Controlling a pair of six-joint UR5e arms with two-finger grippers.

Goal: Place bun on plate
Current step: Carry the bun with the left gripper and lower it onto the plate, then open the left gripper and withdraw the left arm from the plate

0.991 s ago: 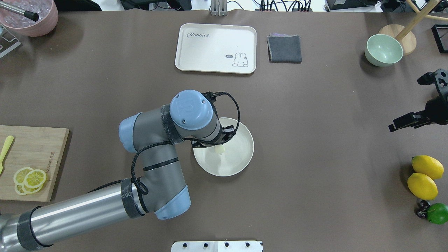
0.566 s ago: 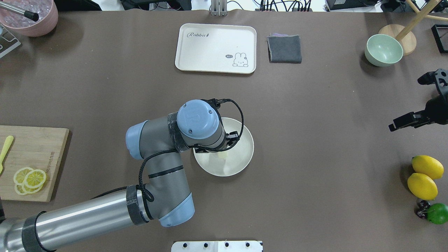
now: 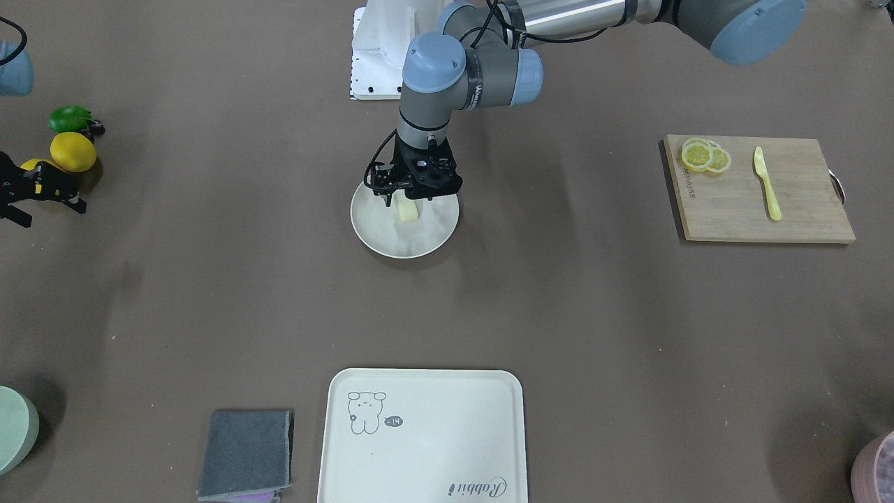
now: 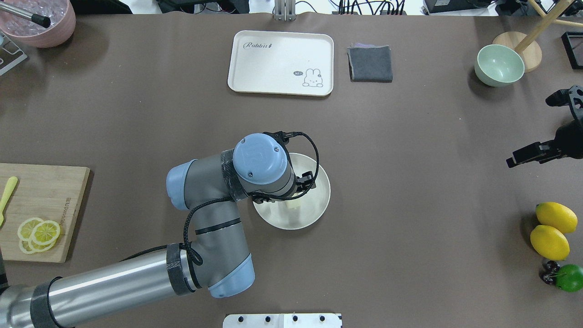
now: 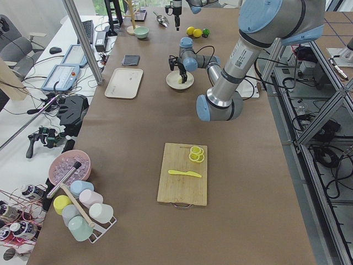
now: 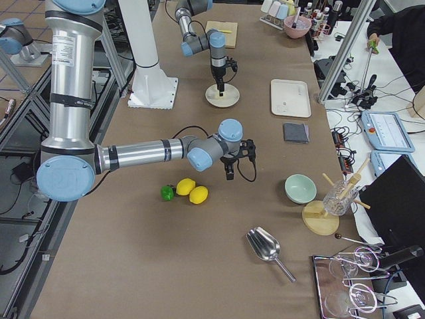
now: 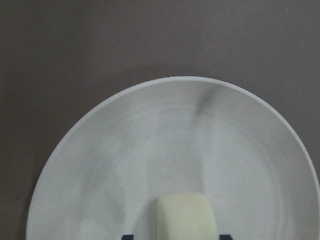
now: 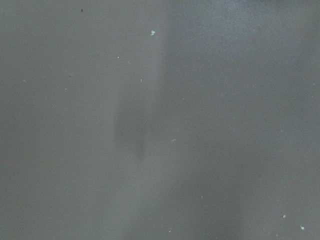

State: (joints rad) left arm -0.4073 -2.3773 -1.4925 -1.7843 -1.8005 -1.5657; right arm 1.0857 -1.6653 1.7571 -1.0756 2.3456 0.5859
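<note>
The bun point(image 7: 186, 216) stands upright over the middle of the plate point(image 4: 316, 207) — touching it or not, I cannot tell — between the opening fingers of the left gripper point(image 3: 408, 201), straight above it. The right gripper point(image 4: 528, 132), spread open, hangs well apart.

Count, table top: bun point(image 4: 294, 206) 1; plate point(image 4: 314, 207) 1; tray point(image 4: 273, 59) 1; grey cloth point(image 4: 370, 64) 1; green bowl point(image 4: 498, 66) 1; pink bowl point(image 4: 54, 34) 1; cutting board point(image 4: 45, 191) 1; yellow knife point(image 4: 8, 193) 1; lemon slices point(image 4: 43, 232) 3, overlapping; whole lemons point(image 4: 556, 217) 2; lime point(image 4: 570, 278) 1; metal scoop point(image 6: 265, 246) 1.
</note>
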